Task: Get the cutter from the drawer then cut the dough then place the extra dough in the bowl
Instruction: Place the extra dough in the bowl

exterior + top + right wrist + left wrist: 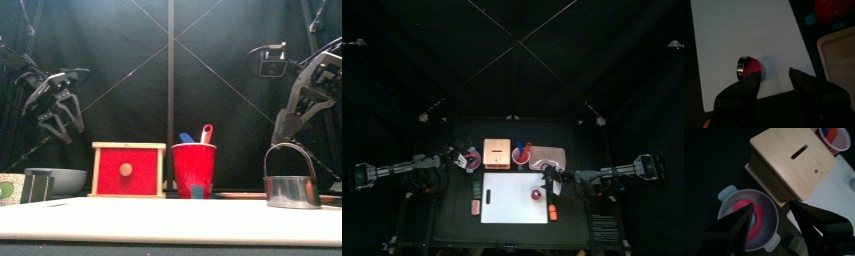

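The black table (456, 228) holds everything, and one black arm comes in from each side of it. The white cutting board (509, 203) lies flat at the front of the table, in the middle. Behind it stands the pale wooden box (497, 151), with its red drawer front facing the front. To the right of the box, past the cup, lies the flat pink tray (551, 158). The blue-grey bowl (56, 181) sits just left of the box, off the board. The red cup (194, 168) stands between the box and the tray, and a blue toy knife (186, 138) and a red toy knife (206, 132) poke out of its top. The metal cutter (291, 186) stands on the right part of the board with its wire handle up. A lump of red dough (755, 69) touches its round rim. Some more red dough (745, 211) lies inside the bowl. The left claw (771, 223) hangs over the bowl, close to the box, and its jaws are wide apart — nothing is in them. The right claw (774, 86) hangs over the board near the cutter, not touching it, and its jaws are wide apart too — they are empty.
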`<state>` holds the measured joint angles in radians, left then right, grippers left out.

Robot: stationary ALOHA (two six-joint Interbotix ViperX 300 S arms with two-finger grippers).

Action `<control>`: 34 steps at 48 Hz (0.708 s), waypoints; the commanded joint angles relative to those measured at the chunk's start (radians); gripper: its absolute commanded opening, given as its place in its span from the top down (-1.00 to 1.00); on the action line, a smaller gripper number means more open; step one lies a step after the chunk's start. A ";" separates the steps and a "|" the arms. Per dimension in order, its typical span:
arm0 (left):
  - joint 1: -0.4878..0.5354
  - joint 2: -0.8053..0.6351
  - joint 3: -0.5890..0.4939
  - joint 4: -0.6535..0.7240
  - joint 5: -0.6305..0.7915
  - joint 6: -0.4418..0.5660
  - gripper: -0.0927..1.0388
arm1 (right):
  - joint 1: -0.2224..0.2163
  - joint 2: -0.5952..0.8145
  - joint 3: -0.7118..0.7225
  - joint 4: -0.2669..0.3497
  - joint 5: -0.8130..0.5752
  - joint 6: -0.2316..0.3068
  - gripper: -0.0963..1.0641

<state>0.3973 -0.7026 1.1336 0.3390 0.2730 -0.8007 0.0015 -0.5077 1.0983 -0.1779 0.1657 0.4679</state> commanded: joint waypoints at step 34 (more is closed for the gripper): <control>-0.077 -0.012 0.147 0.170 -0.807 0.414 -0.81 | -0.072 -0.029 -0.028 -0.152 -0.371 -0.017 -0.62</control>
<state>0.3497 -0.7164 1.2885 0.5123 -0.5001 -0.4142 -0.0568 -0.5231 1.0738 -0.3237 -0.1733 0.4556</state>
